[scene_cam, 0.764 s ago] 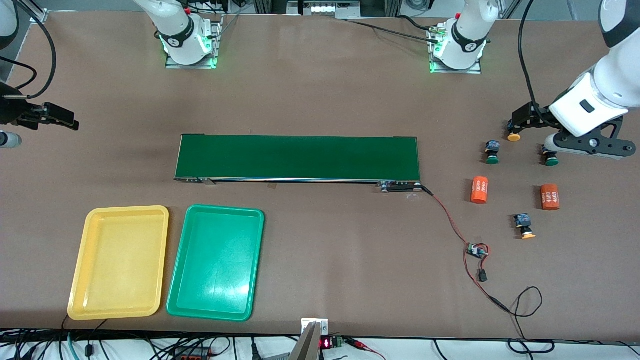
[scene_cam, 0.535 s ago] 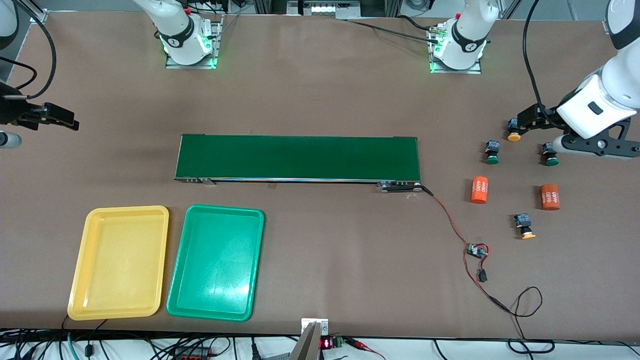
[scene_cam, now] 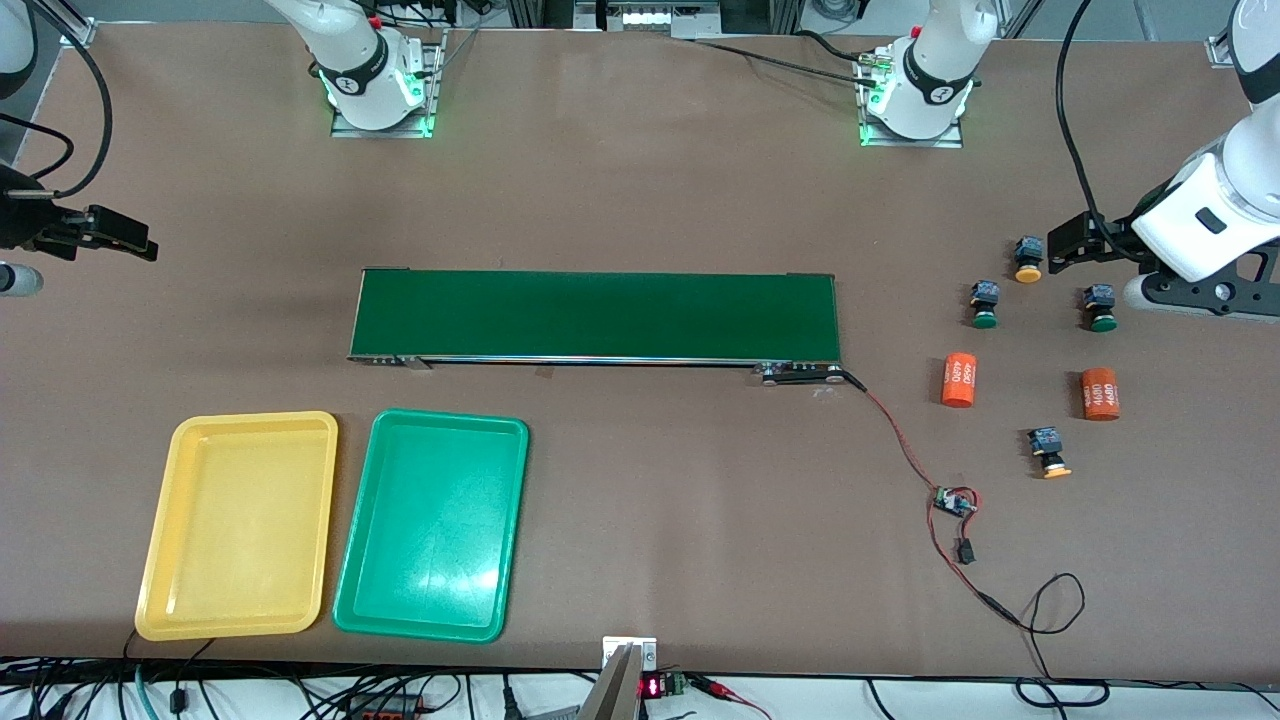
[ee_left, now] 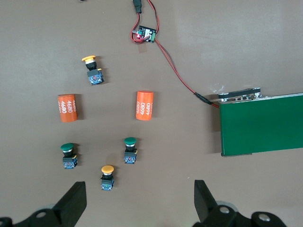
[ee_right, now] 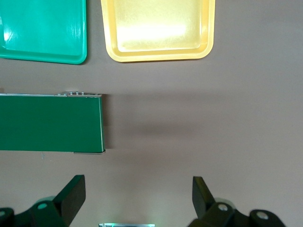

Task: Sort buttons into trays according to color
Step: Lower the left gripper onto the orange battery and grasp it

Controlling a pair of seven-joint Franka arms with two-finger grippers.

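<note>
Front view: four buttons [scene_cam: 1028, 259] lie on the table [scene_cam: 640, 180] at the left arm's end; yellow tray [scene_cam: 160, 560] and green tray [scene_cam: 352, 560] at the other.

Left wrist view: left tool [ee_left: 139, 201] released, over the buttons.

Right wrist view: right tool [ee_right: 138, 197] released, waits over bare table.

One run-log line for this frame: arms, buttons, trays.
left gripper: open, high above the table | right gripper: open, waiting at its table end | buttons: four on table | yellow tray, green tray: empty

Bright overhead light, tray [scene_cam: 430, 525] glare, perhaps soft shadows
</note>
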